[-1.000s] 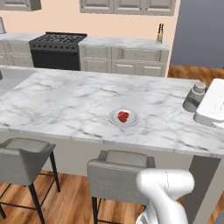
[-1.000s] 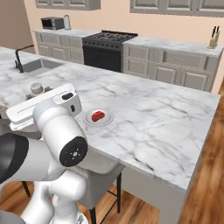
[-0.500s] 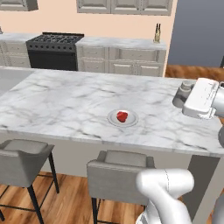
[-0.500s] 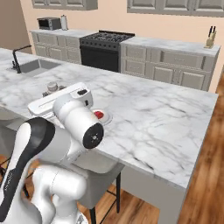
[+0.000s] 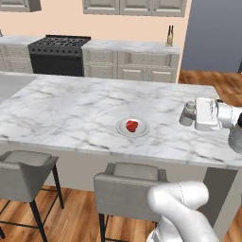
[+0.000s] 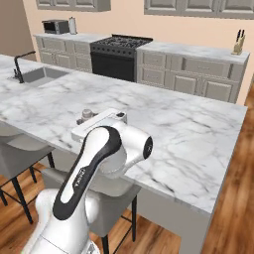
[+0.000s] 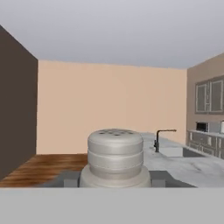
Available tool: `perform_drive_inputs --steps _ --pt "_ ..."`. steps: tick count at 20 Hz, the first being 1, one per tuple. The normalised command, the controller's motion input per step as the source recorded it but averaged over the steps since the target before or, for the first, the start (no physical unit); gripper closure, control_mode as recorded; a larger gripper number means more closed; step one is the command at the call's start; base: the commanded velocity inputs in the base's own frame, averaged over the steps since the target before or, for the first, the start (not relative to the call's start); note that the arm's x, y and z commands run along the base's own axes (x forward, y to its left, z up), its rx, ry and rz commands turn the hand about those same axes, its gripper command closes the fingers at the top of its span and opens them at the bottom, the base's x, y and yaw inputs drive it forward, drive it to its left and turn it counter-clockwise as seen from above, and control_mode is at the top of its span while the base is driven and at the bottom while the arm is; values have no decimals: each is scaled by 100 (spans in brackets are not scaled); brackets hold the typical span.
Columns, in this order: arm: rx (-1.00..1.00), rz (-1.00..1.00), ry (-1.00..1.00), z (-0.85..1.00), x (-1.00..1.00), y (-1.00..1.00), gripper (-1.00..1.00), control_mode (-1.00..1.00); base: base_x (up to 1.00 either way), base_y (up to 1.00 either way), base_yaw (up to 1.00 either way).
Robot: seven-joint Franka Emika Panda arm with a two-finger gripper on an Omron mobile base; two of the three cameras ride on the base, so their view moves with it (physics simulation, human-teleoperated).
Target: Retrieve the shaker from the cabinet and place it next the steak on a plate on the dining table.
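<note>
Left base view, left to right: stools (image 5: 23, 165) under the table (image 5: 71, 108), then plate (image 5: 133, 127) with steak (image 5: 132, 125) mid-table, then shaker (image 5: 188, 113) at the right, held upright just above the table by the gripper (image 5: 194, 114), well apart from the plate. Gripper is clamped on the shaker; hand view has the shaker (image 7: 115, 157) dead centre between the finger tips, perforated cap up. In the right base view the shaker (image 6: 87, 115) pokes out past the hand, over the table (image 6: 198, 149). Progress, judged: fetch from cabinet looks done, shaker already brought to the table; left to do is carry it leftward to the plate, set it down beside it, let go. Writing: none readable; the yellowish thing on the back counter is a knife block; no brand on the shaker.
</note>
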Motion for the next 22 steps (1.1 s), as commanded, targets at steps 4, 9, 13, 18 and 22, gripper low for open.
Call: perform_drive_inputs --steps 4,9,13,18,22 --pt "0 20 7 -62 93 -31 100 -100 0 0 0" --pt "0 19 0 -49 88 -32 100 -100 0 0 0" --pt "-1 18 0 -43 71 -24 100 -100 0 0 0" --pt "-1 13 0 -40 63 -17 100 -100 0 0 0" --pt "-1 6 -4 -43 42 -6 100 -100 0 0 0"
